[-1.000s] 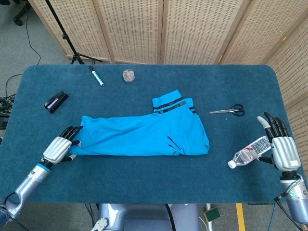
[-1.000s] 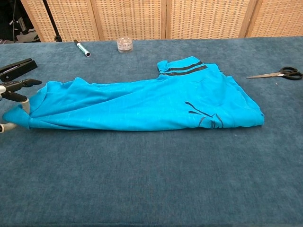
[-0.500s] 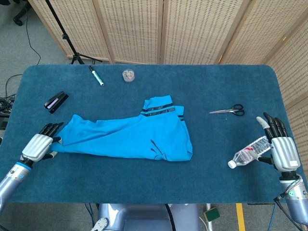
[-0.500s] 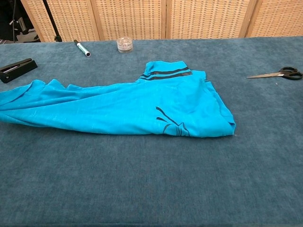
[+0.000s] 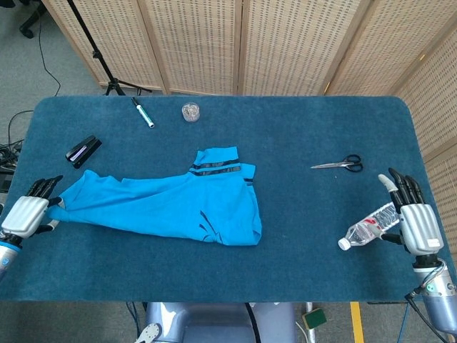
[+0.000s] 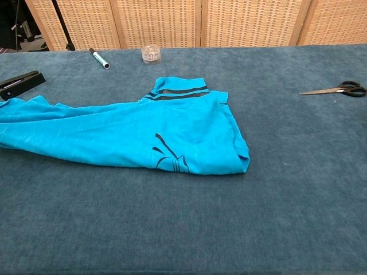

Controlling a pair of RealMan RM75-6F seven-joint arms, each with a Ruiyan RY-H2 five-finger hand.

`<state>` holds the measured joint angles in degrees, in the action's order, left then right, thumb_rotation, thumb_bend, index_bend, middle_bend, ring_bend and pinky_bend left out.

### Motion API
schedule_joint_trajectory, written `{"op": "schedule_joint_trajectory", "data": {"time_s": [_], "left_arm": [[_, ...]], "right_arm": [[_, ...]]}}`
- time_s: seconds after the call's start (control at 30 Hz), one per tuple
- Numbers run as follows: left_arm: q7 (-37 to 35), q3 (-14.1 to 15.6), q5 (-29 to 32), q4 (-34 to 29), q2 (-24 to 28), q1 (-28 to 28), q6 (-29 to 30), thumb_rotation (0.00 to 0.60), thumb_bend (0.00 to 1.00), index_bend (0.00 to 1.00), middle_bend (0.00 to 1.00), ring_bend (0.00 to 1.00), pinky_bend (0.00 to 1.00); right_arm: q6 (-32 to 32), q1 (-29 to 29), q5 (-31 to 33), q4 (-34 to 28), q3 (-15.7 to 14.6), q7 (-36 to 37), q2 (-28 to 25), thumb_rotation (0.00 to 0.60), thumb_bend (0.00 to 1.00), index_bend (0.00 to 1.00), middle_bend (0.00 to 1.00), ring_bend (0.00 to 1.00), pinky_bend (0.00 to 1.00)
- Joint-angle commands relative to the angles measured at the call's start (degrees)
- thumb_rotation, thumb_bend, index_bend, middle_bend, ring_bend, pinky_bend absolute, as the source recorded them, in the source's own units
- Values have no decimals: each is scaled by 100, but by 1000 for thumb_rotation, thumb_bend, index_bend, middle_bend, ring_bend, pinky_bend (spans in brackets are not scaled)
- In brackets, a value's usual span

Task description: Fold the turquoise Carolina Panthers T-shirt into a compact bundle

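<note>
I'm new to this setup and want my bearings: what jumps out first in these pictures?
A turquoise T-shirt lies stretched across the middle of the blue table, its left end held by the left robot hand at the table's edge. At the far right, the right robot hand rests beside a lying water bottle.

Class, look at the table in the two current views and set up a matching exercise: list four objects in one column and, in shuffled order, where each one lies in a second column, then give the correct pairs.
Things:
1. T-shirt
2. scissors
3. water bottle
4. stapler

Places:
A. lying beside the right hand, near the table's right edge
B. far left of the table, behind the shirt's left end
C. stretched across the left half of the table, its left end at the left hand
D. right half of the table, apart from the shirt

Pairs: 1-C, 2-D, 3-A, 4-B
</note>
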<state>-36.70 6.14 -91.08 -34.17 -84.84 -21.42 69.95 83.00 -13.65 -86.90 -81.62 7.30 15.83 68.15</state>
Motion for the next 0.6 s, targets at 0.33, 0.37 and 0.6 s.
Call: {"op": "schedule_joint_trajectory", "data": {"time_s": [0.33, 0.37, 0.6], "left_arm": [[-339, -65, 147, 451, 54, 201, -145, 600, 603, 844, 0, 0, 0], [-406, -88, 212, 566, 54, 251, -233, 600, 603, 844, 0, 0, 0], [-684, -92, 239, 1027, -47, 325, -433, 600, 604, 844, 0, 0, 0]], "right_arm": [[-35, -10, 10, -6, -6, -79, 29, 600, 0, 0, 0, 0, 0], [-33, -8, 3, -7, -13, -93, 33, 600, 0, 0, 0, 0, 0], [-70, -20, 21, 18, -13, -131, 57, 600, 0, 0, 0, 0, 0]]}}
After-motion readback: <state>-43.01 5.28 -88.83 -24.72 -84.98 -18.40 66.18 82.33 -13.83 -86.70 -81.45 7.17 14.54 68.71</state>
